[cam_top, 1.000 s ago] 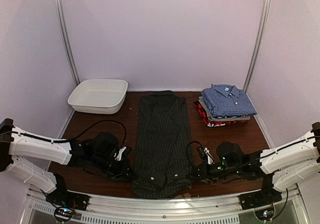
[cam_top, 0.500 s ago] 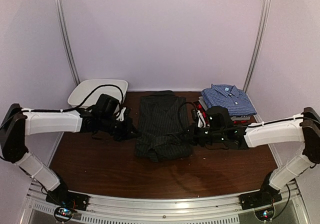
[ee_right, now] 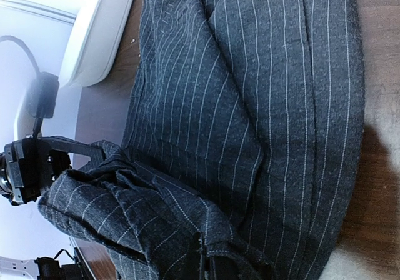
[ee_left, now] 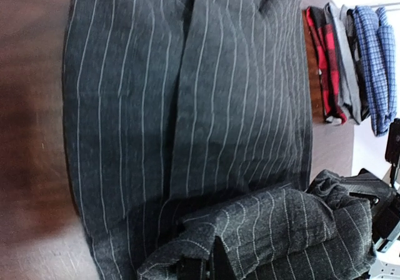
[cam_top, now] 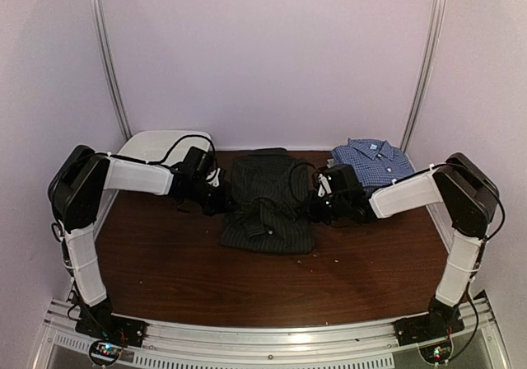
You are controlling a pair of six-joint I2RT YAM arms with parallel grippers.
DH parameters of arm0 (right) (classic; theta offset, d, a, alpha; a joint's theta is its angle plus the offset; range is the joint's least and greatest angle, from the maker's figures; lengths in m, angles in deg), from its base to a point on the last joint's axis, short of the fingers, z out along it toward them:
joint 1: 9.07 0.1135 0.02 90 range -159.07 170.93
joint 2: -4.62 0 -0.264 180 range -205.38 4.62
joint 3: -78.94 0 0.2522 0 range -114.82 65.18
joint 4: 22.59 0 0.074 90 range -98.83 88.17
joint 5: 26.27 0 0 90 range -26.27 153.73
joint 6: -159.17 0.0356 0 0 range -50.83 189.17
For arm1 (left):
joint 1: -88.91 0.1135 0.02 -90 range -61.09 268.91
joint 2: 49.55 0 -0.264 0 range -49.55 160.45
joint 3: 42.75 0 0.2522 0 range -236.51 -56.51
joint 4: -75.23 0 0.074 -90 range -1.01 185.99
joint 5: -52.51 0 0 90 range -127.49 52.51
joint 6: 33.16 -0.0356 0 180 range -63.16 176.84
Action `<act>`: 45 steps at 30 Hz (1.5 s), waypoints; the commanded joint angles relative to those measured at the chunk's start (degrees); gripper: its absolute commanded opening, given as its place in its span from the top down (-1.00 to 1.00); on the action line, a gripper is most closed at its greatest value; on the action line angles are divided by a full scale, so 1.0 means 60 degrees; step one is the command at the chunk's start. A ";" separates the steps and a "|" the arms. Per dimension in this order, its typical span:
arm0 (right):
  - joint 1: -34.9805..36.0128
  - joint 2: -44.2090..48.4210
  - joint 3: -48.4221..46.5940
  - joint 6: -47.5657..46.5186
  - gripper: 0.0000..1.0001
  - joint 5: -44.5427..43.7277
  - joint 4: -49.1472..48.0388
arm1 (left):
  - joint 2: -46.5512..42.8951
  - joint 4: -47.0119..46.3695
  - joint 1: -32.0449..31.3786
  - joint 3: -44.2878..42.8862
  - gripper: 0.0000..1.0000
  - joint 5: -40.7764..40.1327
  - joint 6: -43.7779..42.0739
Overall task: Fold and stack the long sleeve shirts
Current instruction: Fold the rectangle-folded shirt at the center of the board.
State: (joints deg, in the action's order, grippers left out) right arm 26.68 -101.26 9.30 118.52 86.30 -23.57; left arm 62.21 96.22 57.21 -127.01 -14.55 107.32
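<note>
Black striped shirt (cam_top: 268,212) lying mid table (cam_top: 165,262), near end lifted and folded back. Held at its sides by left gripper (cam_top: 217,199) and right gripper (cam_top: 316,202), both probably pinching cloth, fingers hidden. Blue checked shirt (cam_top: 375,163) atop pile (ee_left: 325,61) far right.

No text, brand, number or sign was legible in any view. A small pale tag (cam_top: 375,147) at the collar of the blue checked shirt (cam_top: 380,168) showed in the top view, its print too small to read.
</note>
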 commanded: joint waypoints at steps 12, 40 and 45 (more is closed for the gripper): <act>-0.0070 0.0001 0.0134 -0.0231 1.00 0.0115 -0.0207 | -0.1021 0.0015 -0.0004 0.0618 1.00 -0.0838 0.0138; -0.0523 0.0482 -0.1425 -0.1620 -0.53 -0.1064 0.1976 | -0.1533 0.1089 0.0596 -0.0260 -0.48 -0.1820 -0.0839; 0.0274 0.0732 -0.1589 -0.2093 -0.29 -0.1522 0.2383 | -0.2044 0.0829 0.0575 0.0454 -0.35 -0.1473 -0.0701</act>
State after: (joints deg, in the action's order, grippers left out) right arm 24.65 -99.32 1.76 109.31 80.44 -11.81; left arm 53.60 103.15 60.64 -127.73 -24.65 103.73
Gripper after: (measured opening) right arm 0.691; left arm 0.714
